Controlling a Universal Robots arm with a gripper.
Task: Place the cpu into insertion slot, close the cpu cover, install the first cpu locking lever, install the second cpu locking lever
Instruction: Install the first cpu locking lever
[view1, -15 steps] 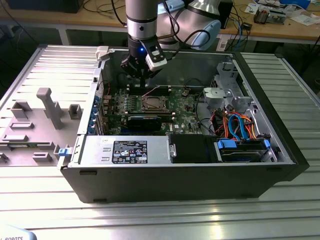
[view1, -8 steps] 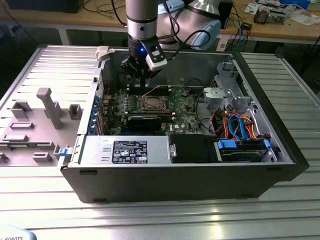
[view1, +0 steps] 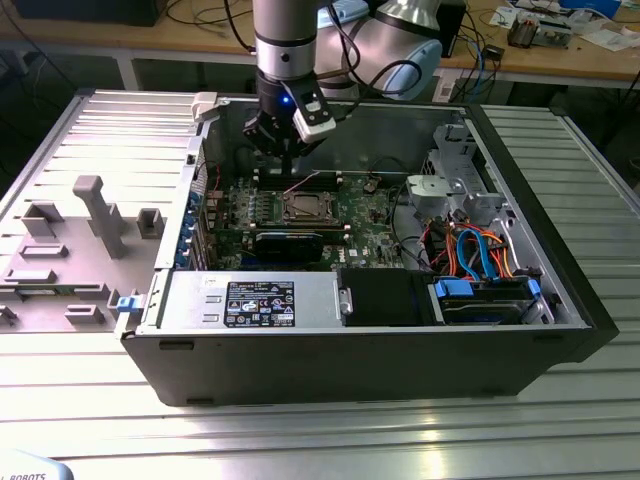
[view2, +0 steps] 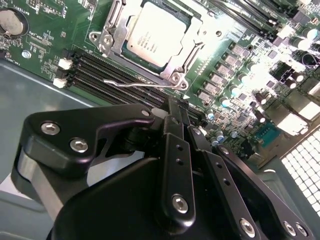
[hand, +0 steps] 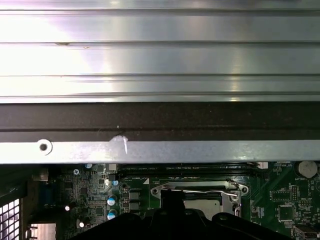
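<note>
The cpu (view2: 152, 35), a silver-grey square, lies in the insertion slot (view1: 303, 207) on the green board. The cpu cover (view2: 172, 67) is folded down around it. A thin wire locking lever (view2: 135, 84) stands raised at the slot's side nearest the memory slots. A second lever (view2: 114, 17) runs along the adjoining side. My gripper (view2: 176, 107) is shut with nothing in it, its tips just beside the first wire lever. In the exterior view the gripper (view1: 290, 168) hangs a little above the board behind the slot. In the first wrist view the gripper (hand: 172, 197) sits before the slot (hand: 200, 197).
Black memory slots (view2: 100, 67) lie between my gripper and the slot. The case wall (hand: 160, 150) rises close behind. A power supply (view1: 260, 300) and a drive cage with blue cables (view1: 480, 260) fill the case's front and right. A grey panel (view1: 90, 210) lies on the exterior view's left.
</note>
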